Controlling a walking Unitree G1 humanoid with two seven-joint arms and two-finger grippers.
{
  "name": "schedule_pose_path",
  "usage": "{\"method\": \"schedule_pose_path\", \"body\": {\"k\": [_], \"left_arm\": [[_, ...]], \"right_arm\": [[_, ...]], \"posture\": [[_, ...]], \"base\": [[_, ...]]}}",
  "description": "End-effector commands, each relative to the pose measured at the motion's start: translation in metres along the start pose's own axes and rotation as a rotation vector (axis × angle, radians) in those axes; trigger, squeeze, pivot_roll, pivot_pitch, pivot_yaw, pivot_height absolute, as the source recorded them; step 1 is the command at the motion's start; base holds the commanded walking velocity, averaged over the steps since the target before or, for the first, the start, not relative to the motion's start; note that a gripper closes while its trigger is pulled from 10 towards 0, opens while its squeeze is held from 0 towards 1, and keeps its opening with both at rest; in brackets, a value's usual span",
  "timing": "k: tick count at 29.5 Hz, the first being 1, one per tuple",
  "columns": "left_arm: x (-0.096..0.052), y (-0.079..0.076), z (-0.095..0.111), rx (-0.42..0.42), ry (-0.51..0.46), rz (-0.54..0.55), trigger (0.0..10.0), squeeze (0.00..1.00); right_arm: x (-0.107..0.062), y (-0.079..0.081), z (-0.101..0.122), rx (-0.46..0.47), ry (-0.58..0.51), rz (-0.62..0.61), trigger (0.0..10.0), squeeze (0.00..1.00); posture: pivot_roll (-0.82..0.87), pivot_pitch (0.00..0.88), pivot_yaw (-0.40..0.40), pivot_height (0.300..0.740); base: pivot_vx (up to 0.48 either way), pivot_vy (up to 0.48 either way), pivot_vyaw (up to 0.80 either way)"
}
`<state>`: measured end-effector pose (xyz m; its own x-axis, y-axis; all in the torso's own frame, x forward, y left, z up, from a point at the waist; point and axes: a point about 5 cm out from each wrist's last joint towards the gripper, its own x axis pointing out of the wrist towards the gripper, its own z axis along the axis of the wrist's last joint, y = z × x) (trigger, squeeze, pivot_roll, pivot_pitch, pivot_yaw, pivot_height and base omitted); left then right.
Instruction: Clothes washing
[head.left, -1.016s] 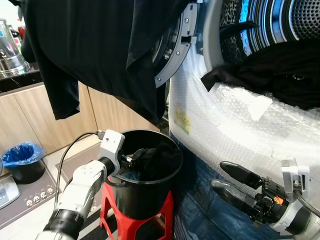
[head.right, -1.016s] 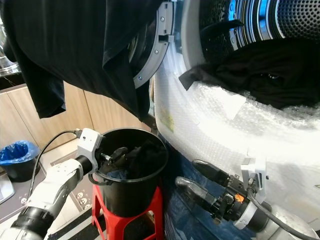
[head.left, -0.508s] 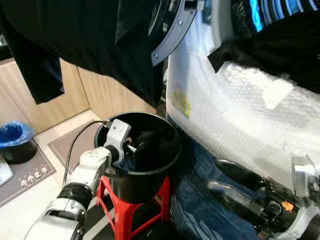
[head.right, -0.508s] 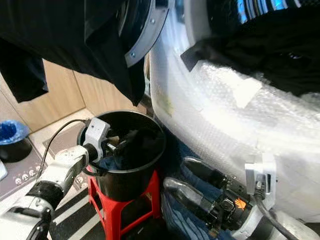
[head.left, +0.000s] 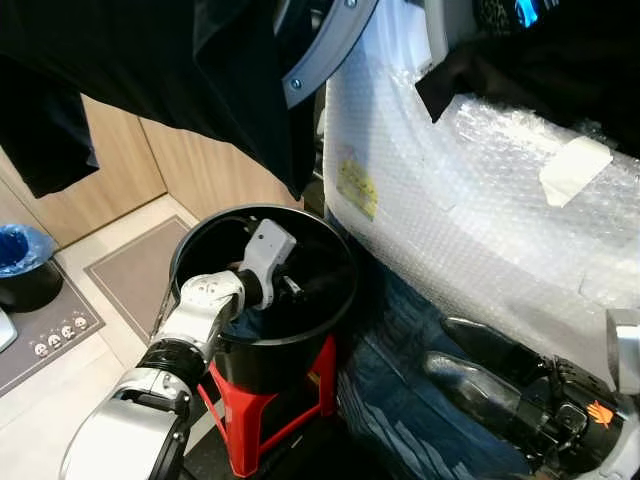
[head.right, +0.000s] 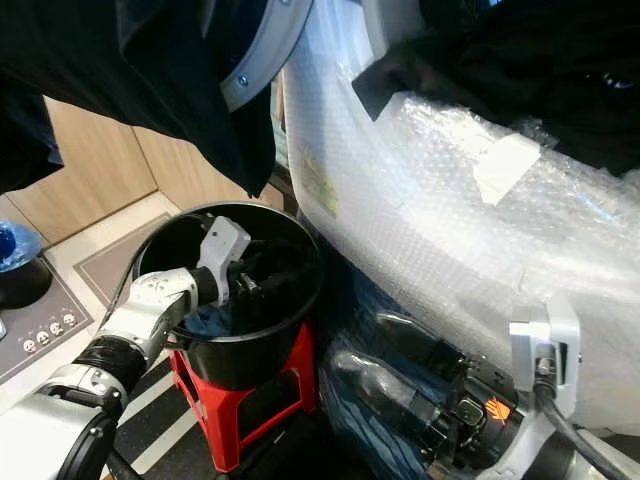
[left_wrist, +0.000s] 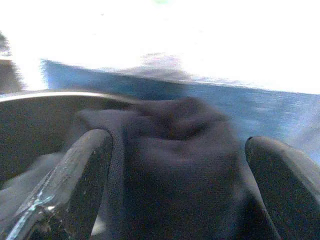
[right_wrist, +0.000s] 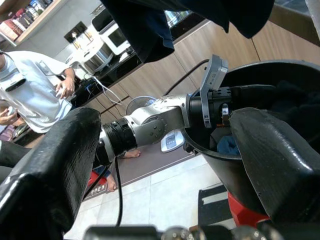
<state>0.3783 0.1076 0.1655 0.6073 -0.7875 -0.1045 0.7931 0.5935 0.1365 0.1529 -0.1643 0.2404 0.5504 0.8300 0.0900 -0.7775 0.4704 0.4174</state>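
Presently, the left tool (head.left: 297, 290) is reaching inside a black bucket (head.left: 200, 250) that is sitting on a red stool (head.left: 262, 430); in the left wrist view its two fingers (left_wrist: 75, 175) are standing apart on either side of a mound of dark clothing (left_wrist: 170, 165), not pinching it. The dark clothing (head.right: 270, 275) is lying in the bucket, with a scrap of blue fabric beneath it. The right tool (head.left: 490, 365) is hanging low beside a washing machine (head.left: 470, 210) wrapped in bubble wrap, its fingers spread wide and holding nothing, above a blue sheet covering the lower part of the machine. A black garment (head.left: 540, 70) is spilling over the lip of the drum opening. A dark shirt (head.left: 150, 70) is hanging across the open round door (head.left: 325, 45). A person in a white shirt (right_wrist: 30, 95) is standing by a kitchen worktop (right_wrist: 95, 65) in the right wrist view.
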Motion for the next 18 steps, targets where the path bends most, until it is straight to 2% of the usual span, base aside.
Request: {"method": "schedule_pose_path", "body": {"k": [1, 4, 9, 11, 12, 15, 16, 18], "left_arm": [[0.000, -0.005, -0.004, -0.004, 0.016, -0.056, 10.0, 0.00], [-0.001, -0.009, -0.010, -0.009, 0.026, -0.085, 10.0, 0.00], [-0.004, -0.002, -0.013, -0.032, 0.047, 0.005, 10.0, 0.00], [-0.005, 0.002, -0.012, -0.054, 0.026, 0.042, 10.0, 0.00], [-0.006, 0.003, -0.012, -0.051, 0.027, 0.050, 4.6, 0.00], [-0.008, 0.005, -0.012, -0.031, 0.036, 0.075, 4.2, 0.00], [-0.010, 0.005, -0.013, -0.048, 0.032, 0.068, 0.0, 0.00], [-0.011, 0.006, -0.015, -0.052, 0.034, 0.071, 0.0, 0.00]], "right_arm": [[-0.002, 0.008, 0.004, -0.027, 0.000, 0.006, 10.0, 0.00], [-0.003, 0.008, 0.006, -0.025, 0.002, -0.001, 10.0, 0.00], [-0.005, 0.009, 0.008, -0.018, 0.008, -0.015, 10.0, 0.00], [-0.005, 0.009, 0.009, -0.018, 0.013, -0.024, 10.0, 0.00], [-0.006, 0.009, 0.009, -0.017, 0.012, -0.025, 10.0, 0.00], [-0.006, 0.008, 0.010, -0.016, 0.012, -0.026, 10.0, 0.00], [-0.006, 0.008, 0.011, -0.016, 0.012, -0.027, 10.0, 0.00], [-0.006, 0.008, 0.013, -0.016, 0.010, -0.030, 10.0, 0.00]], "posture": [[-0.28, 0.356, -0.061, 0.740], [-0.28, 0.363, -0.063, 0.740], [-0.28, 0.370, -0.065, 0.740], [-0.28, 0.370, -0.065, 0.740], [-0.28, 0.370, -0.067, 0.740], [-0.28, 0.370, -0.068, 0.740], [-0.28, 0.370, -0.069, 0.740], [-0.28, 0.369, -0.070, 0.740]], "base": [[0.000, 0.000, 0.00], [0.000, 0.000, 0.00], [0.000, 0.000, 0.00], [0.000, 0.000, 0.00], [0.000, 0.000, 0.00], [0.000, 0.000, 0.00], [0.000, 0.000, 0.00], [0.000, 0.000, 0.00]]}}
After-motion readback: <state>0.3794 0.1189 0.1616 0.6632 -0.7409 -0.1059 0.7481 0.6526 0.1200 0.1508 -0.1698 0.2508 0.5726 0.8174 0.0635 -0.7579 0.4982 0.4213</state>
